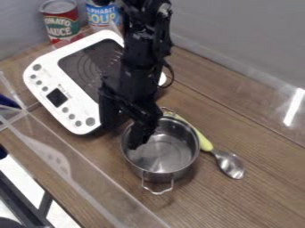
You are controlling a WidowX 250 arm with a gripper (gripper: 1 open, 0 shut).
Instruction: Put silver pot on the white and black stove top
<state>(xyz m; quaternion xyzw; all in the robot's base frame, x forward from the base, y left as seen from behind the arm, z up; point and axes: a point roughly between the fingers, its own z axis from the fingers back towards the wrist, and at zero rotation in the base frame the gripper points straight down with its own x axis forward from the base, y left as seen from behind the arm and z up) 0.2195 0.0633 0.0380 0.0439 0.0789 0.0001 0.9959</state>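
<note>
**Pot not yet gripped, stove waiting**

The pot (162, 160) sits upright on the worktop (244, 200), beside the stove (78, 114). The tool (128, 134), its fingers spread, is at the pot's stove-side rim — contact I can't make out. The step in hand looks like lining up a grasp; next calls for straddling the rim, closing, then lifting clear of the stove's raised edge. The spoon (222, 158) lies close by the pot — it could get nudged. Farther back stand two cans (61, 24), beyond the stove.
</note>
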